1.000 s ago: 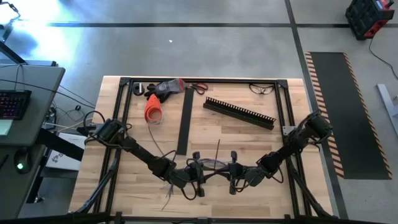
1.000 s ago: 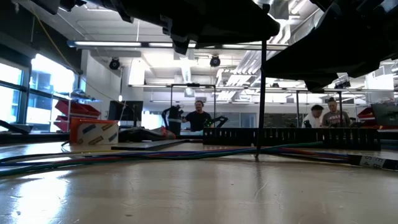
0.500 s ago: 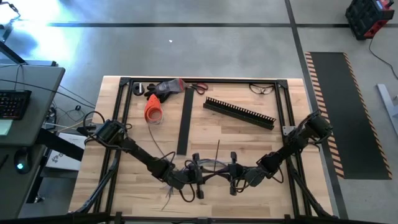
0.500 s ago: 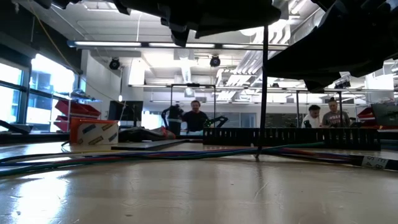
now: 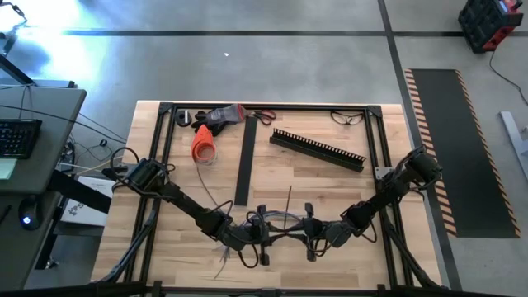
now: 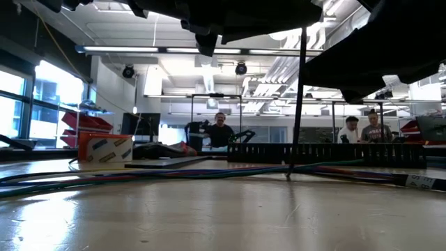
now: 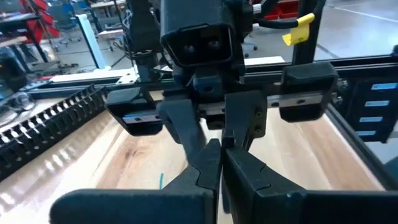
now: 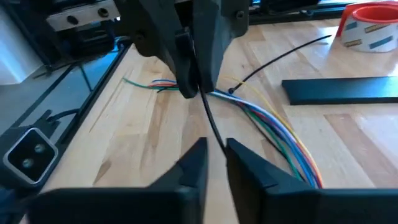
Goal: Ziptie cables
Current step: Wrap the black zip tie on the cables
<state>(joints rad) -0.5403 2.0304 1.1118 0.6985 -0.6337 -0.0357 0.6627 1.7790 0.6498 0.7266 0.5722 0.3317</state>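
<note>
The cables (image 8: 273,127), a loose bunch of thin mixed-colour wires, lie flat on the wooden table near its front middle (image 5: 280,218). My two grippers meet tip to tip just above them. A thin black ziptie strap (image 8: 205,115) runs from my left gripper (image 8: 193,87), which is shut on it, into the narrow gap of my right gripper (image 8: 217,146), whose fingers stand slightly apart. In the low view the strap (image 6: 298,104) rises from the cables. Another black stretch with a small head (image 8: 280,62) points toward the far side. My left gripper pinches the ziptie strap (image 8: 194,93) between its two fingertips, coming in nearly level from the table's left. The strap leaves the fingers downward, clear of the table, and runs toward my right gripper. I cannot tell whether my right gripper's fingers touch the strap.
Toward the far side lie a flat black strip (image 5: 243,161), a black comb-toothed channel (image 5: 318,148), an orange cup (image 5: 203,147), tools (image 5: 219,115) and glasses (image 5: 348,117). Black frame rails (image 5: 165,148) border the table. People stand in the room beyond.
In the low view the upright ziptie strap has tipped a little. Its upper end has leaned toward the table's right and its foot at the cables has stayed put. Both arms have kept their places.
</note>
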